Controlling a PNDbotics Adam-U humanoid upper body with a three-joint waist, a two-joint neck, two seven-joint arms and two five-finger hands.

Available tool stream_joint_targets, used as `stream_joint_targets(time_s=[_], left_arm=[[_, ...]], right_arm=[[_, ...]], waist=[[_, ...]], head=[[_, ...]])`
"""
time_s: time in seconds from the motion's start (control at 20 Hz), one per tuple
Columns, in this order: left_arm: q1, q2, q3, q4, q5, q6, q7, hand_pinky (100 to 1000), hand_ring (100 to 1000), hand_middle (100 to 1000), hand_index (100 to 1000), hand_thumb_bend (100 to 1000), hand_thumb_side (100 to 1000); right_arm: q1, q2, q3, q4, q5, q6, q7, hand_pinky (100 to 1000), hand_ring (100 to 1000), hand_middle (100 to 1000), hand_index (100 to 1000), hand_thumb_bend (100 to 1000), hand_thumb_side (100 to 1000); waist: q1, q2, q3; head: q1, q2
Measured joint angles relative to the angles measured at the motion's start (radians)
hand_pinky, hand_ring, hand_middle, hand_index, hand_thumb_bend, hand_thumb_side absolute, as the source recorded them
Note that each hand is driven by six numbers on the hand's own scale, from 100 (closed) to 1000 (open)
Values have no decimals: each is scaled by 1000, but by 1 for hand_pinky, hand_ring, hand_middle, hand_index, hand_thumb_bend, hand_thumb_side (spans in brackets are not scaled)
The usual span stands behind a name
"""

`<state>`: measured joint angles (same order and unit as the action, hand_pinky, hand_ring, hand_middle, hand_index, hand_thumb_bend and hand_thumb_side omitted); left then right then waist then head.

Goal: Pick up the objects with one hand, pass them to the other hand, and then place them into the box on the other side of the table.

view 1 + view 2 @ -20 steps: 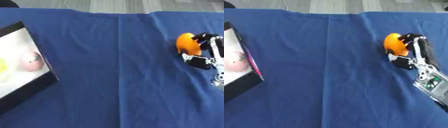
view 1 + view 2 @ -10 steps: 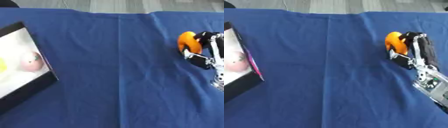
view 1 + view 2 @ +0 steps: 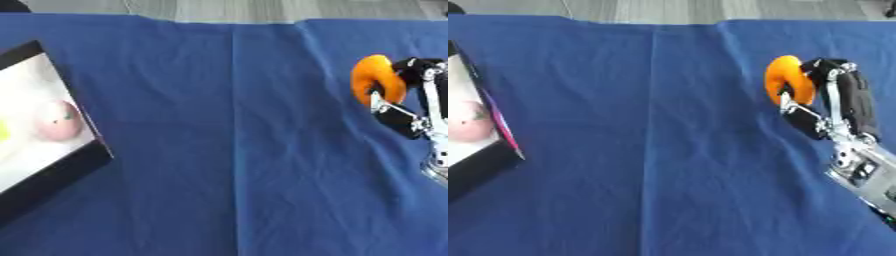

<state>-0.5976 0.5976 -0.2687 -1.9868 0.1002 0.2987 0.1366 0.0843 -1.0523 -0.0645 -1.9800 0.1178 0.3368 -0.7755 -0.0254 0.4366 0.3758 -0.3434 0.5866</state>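
Observation:
An orange rounded object is at the right side of the blue cloth, with my right hand curled round it, fingers and thumb closed on its right side. The black-framed box with a white inside lies at the left edge. Inside it rests a pink egg-shaped object, and a bit of something yellow shows at the picture's edge. My left hand shows in neither view.
The blue cloth covers the table, with a fold line running down its middle. A grey floor strip shows past the far edge.
My right hand with the orange object has shifted slightly up and away from the near edge; the box and its contents stay put.

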Motion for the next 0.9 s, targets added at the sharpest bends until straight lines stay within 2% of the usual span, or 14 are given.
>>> stream_joint_targets(time_s=[0.2, 0.4, 0.5, 0.75, 0.9], left_arm=[[11, 1, 0, 0, 5, 5, 2, 775, 670, 622, 766, 100, 629], [30, 10, 1, 0, 11, 8, 4, 774, 669, 622, 766, 100, 625], [40, 10, 3, 0, 16, 11, 7, 773, 669, 622, 766, 100, 622], [73, 21, 15, 0, 32, 27, 20, 772, 668, 621, 766, 100, 622], [93, 32, 24, 0, 43, 43, 30, 771, 667, 620, 766, 100, 623]], right_arm=[[0, -19, -2, -1, -5, -38, -38, 597, 455, 403, 610, 100, 100], [1, -43, -2, -2, -21, -85, -72, 602, 458, 405, 608, 100, 100], [-4, -57, -1, -3, -34, -115, -78, 611, 461, 407, 608, 100, 100], [-44, -87, 15, -5, -74, -228, -52, 623, 467, 411, 609, 100, 100], [-74, -88, 38, -5, -108, -298, -18, 621, 467, 412, 608, 100, 100]], waist=[[5, -38, -22], [14, -61, -45], [19, -83, -61], [36, -125, -103], [39, -166, -125]], head=[[16, 19], [35, 40], [46, 50], [87, 85], [108, 107]])
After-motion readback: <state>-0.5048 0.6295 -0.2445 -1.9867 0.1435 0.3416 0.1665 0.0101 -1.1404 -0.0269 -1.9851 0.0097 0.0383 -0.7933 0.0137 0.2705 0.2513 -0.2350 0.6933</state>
